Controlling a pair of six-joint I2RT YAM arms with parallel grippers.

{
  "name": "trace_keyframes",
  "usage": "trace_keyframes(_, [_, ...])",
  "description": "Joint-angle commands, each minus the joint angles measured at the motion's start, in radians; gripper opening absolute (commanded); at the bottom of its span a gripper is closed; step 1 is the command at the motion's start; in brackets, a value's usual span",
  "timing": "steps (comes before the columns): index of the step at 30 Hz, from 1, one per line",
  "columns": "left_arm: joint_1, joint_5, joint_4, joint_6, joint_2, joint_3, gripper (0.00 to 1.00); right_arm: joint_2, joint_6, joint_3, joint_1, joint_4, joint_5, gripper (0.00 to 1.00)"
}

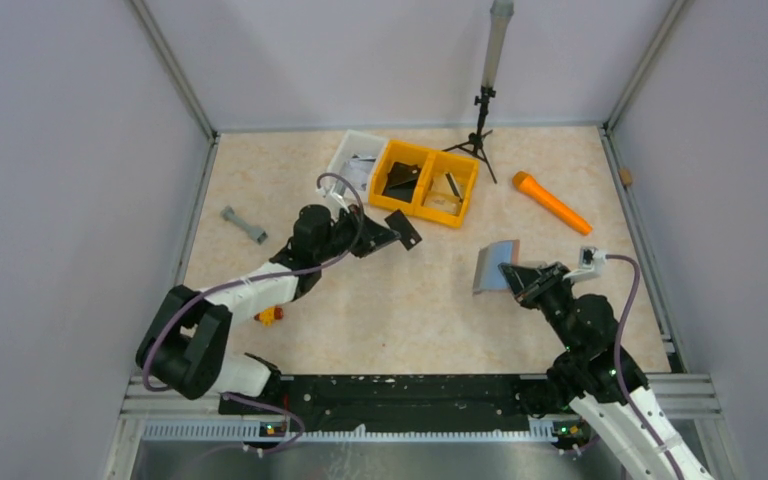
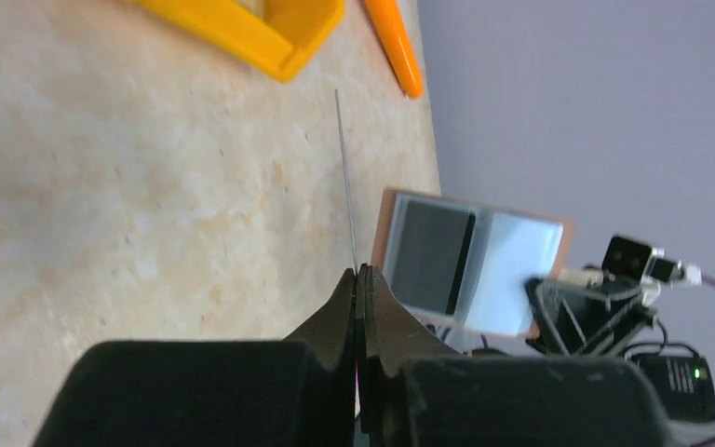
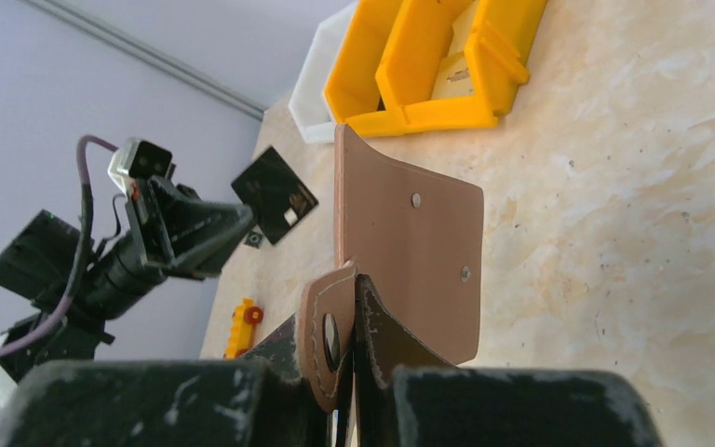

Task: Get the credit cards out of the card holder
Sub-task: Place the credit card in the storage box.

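Our left gripper (image 2: 361, 284) pinches the light, stiff, slick black card (image 1: 404, 229) by one edge, our right gripper (image 3: 349, 298) clamps the floppy holder (image 1: 496, 266) by its tab (image 3: 321, 340) above the table (image 1: 390, 310), and we would draw the grey card (image 2: 424, 258) out by its exposed edge.

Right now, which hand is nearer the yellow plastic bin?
Left. The left hand, pinching a thin black card, sits just before the yellow plastic bin. The right hand, gripping the reddish-brown leather card holder, is farther off to its right.
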Motion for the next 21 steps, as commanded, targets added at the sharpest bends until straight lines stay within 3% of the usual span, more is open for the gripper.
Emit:
trace_keyframes(1, [0.062,-0.006,-0.019,0.028,0.108,0.158,0.00,-0.009,-0.035,0.050,-0.004,0.029,0.030,0.00])
trace_keyframes(6, [0.119,-0.001,-0.021,0.004,0.256,0.329,0.00,-0.010,-0.046,0.057,-0.004,0.038,0.032,0.00])
trace_keyframes(15, [0.158,-0.037,0.119,-0.210,0.527,0.518,0.00,-0.010,-0.040,0.045,-0.004,0.069,0.024,0.00])
trace_keyframes(21, [0.158,-0.161,0.164,-0.318,0.605,0.549,0.00,-0.010,-0.027,0.028,-0.004,0.084,0.012,0.00])
